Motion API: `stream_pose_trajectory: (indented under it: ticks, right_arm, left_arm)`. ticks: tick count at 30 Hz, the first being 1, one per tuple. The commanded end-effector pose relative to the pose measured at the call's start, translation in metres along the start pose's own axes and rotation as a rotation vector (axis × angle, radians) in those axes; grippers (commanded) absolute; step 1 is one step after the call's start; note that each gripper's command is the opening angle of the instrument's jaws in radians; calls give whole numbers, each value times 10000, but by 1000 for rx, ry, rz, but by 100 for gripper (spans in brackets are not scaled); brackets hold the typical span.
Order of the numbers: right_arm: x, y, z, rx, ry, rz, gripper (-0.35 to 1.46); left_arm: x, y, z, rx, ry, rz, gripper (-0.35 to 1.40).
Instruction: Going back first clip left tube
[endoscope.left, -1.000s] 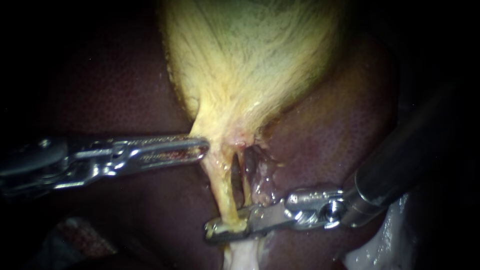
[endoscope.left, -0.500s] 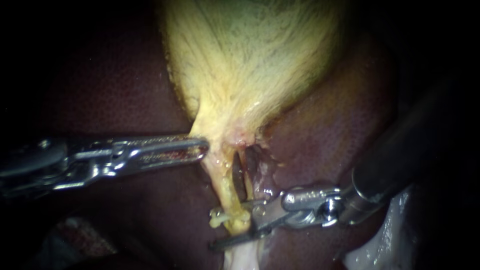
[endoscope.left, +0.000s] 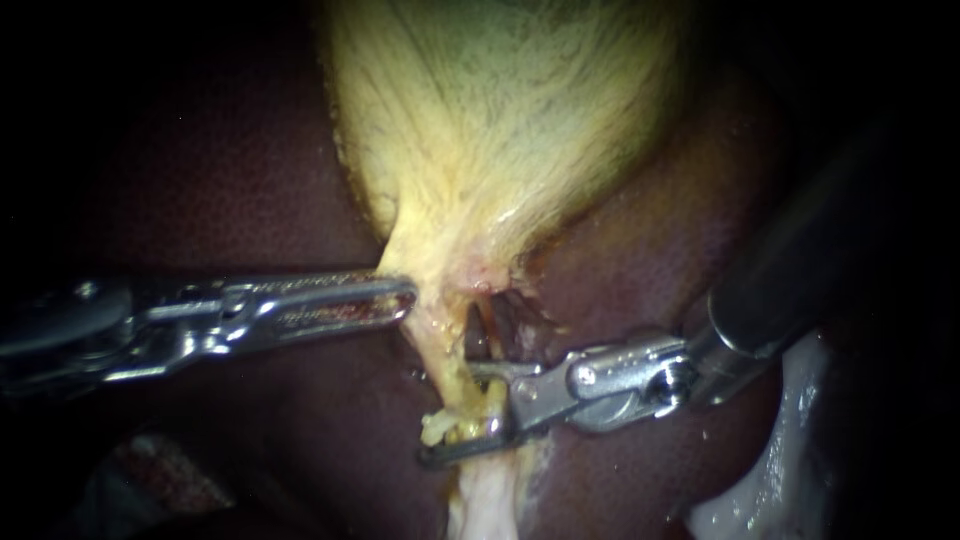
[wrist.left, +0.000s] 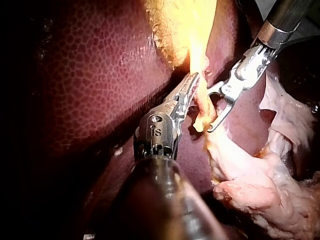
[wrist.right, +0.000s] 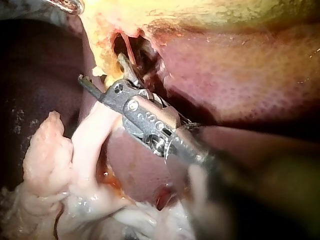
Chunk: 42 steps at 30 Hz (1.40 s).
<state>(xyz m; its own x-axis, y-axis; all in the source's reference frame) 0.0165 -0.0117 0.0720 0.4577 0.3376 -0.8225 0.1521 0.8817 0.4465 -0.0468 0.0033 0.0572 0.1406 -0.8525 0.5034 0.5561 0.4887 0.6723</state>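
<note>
Two instruments in view, working at the neck of the gallbladder (endoscope.left: 500, 120) on dark liver (endoscope.left: 220, 180).

Left instrument (endoscope.left: 395, 297): comes in from 9 o'clock and lies level. Its jaws are closed and appear to pinch the edge of the gallbladder's neck, holding it taut.

Left tube (endoscope.left: 445, 365): a yellow strand running from the neck at 12 o'clock down to 6 o'clock. A thinner reddish right tube (endoscope.left: 492, 338) lies just beside it, with a dark window between them.

Right instrument (endoscope.left: 470, 410): shaft enters from 2 o'clock, tips point to 9 o'clock. Jaws parted with a clear gap and gripping nothing. They straddle the left tube low down, one jaw through the window and the other on the tube's outer side. A pale knobbly lump (endoscope.left: 437, 428) sits on the tube there. Cannot tell whether it is the clip.

Judgement: the jaws lie square across the tube's 12-to-6 axis, so the way out is toward 2 or 3 o'clock, along the shaft. Risk: the window-side jaw could snag the right tube, or either jaw could drag the lump.
</note>
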Motion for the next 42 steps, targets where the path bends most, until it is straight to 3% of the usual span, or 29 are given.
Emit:
stream_pose_trajectory:
  ticks: [1, 8, 15, 20, 28, 42]
  right_arm:
    - [0, 0, 0, 1, -1, 1, 59]
    - [-5, -4, -11, 10, 0, -2, 60]
    - [-5, -10, -41, 5, 2, 0, 59]
    - [5, -13, -69, -73, 1, 5, 60]
    - [24, -12, -121, -121, -8, -24, 60]
    - [60, -19, -177, -103, -19, -182, 60]
  left_arm:
    - [0, 0, 0, 0, 0, 0, 0]
    - [0, 1, -2, 1, 0, 0, 0]
    - [1, 2, -3, 2, 1, 1, 0]
    - [1, 3, -3, 3, 1, 1, 0]
    - [2, 4, -3, 3, 1, 1, 0]
    - [3, 8, -1, 0, 0, 2, 0]
